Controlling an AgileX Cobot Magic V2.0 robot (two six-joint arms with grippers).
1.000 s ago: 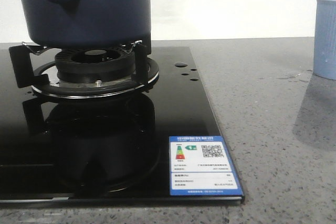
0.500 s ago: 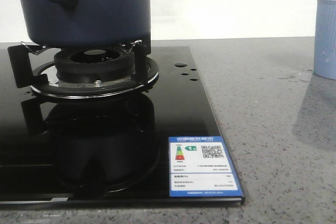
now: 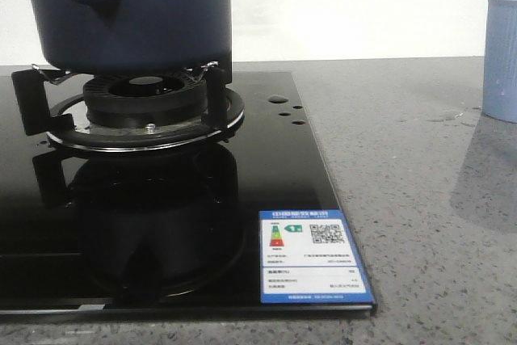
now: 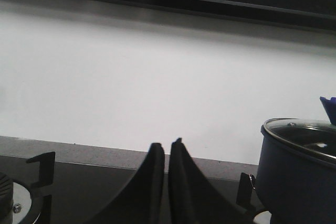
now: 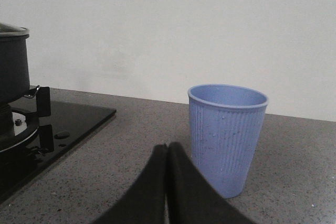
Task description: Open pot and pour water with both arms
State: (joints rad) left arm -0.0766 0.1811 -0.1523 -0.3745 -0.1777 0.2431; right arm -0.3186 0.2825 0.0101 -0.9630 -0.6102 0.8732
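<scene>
Both grippers are pinched together on nothing: left gripper (image 4: 168, 148) low over the glossy black glass cooktop (image 3: 266, 167), right gripper (image 5: 167, 150) over the speckled grey bench (image 5: 131, 145) just beside a ribbed pale blue cup (image 5: 226, 137). Further back, the dark navy-blue round pot (image 3: 129, 10) sits on the burner (image 3: 145, 98), glass lid (image 4: 302, 132) on.

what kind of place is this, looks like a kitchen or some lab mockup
Most likely a kitchen counter, real or mocked up. A black glass gas hob is set into a grey speckled countertop, the dark blue pot with a glass lid sits on the burner's supports, and a pale blue cup stands nearby.
</scene>
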